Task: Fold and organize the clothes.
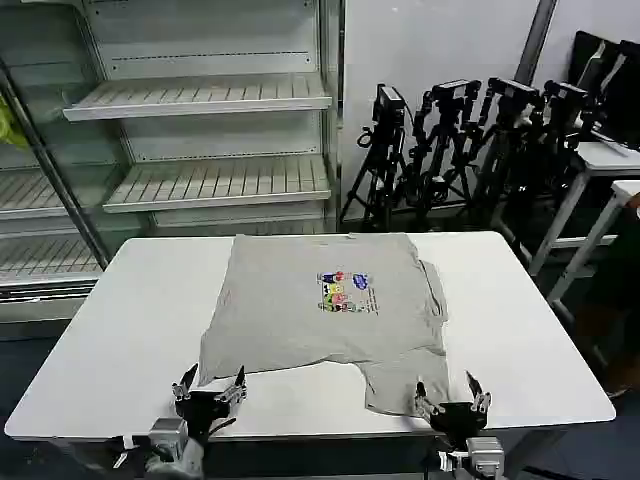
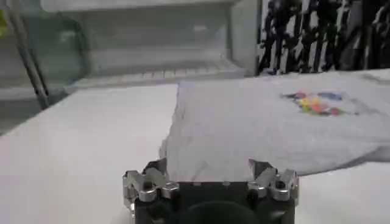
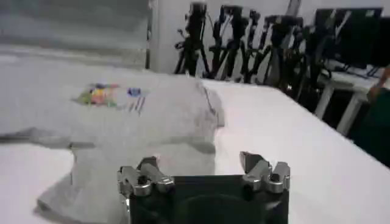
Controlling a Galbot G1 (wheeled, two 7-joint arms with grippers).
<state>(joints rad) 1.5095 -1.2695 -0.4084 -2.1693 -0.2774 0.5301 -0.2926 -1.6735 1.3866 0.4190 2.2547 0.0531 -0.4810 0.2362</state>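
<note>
The shirt [image 1: 325, 305] lies print-up and partly folded on the white table [image 1: 520, 300], still unorganized, so I judge my left gripper [image 1: 210, 390] and right gripper [image 1: 449, 398], both spread apart at its near hem, must close on cloth next.

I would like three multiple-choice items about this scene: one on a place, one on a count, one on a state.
1. Where does the shirt lie?
A. on the white table
B. on a shelf
C. on the floor

2. How many shirts are on the table?
A. three
B. one
C. two

3. How are the fingers of the left gripper and the right gripper?
A. both shut on cloth
B. one open, one shut
C. both open, holding nothing

Answers:
1 A, the shirt is spread on the tabletop.
2 B, a single grey shirt with a cartoon print lies there.
3 C, both grippers sit at the near table edge with fingers apart.
</note>
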